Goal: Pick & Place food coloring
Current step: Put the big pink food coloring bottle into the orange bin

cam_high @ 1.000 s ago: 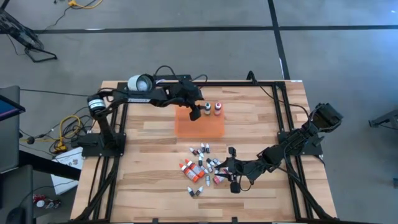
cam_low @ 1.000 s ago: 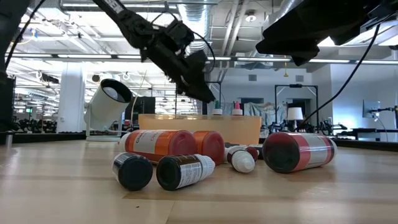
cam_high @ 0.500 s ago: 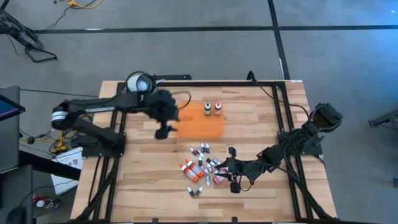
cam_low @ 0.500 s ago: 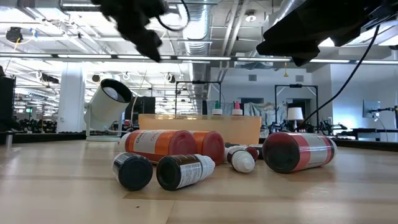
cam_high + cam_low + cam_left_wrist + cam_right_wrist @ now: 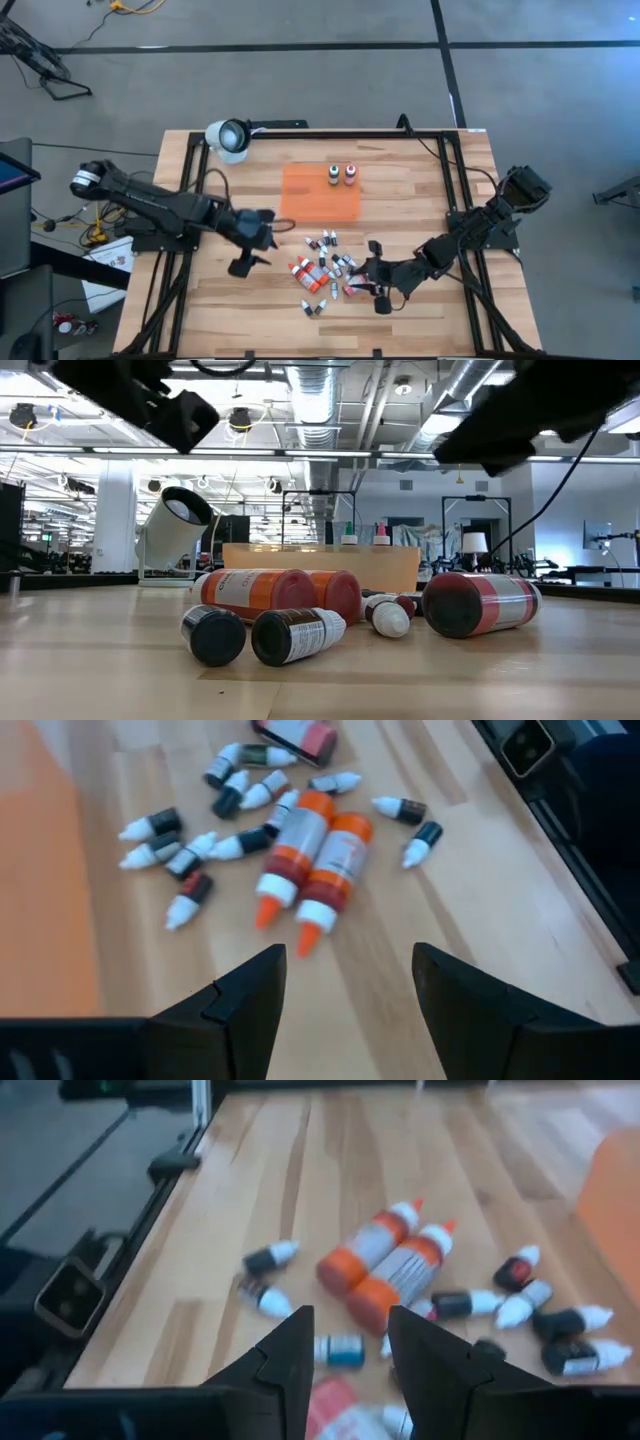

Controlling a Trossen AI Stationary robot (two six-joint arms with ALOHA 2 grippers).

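Note:
The food coloring bottles [image 5: 325,270] lie in a loose pile on the table's near middle. Two larger orange ones [image 5: 318,865] rest on their sides among small white-and-dark vials, and a red one [image 5: 480,603] lies on its side too. Two more bottles [image 5: 342,175] stand upright on the orange tray [image 5: 320,195]. My left gripper [image 5: 258,243] hovers left of the pile, open and empty [image 5: 350,1000]. My right gripper [image 5: 377,277] is at the pile's right side, open and empty [image 5: 350,1355].
A white lamp-like object [image 5: 228,135] sits at the table's far left corner. Black frame rails [image 5: 455,200] run along the table's sides. Bare wood lies left of the pile and along the near edge.
My left gripper has swung away from the orange tray, toward the table's left and near edge. It now hovers left of the pile and faces the bottles. The bottles have not moved.

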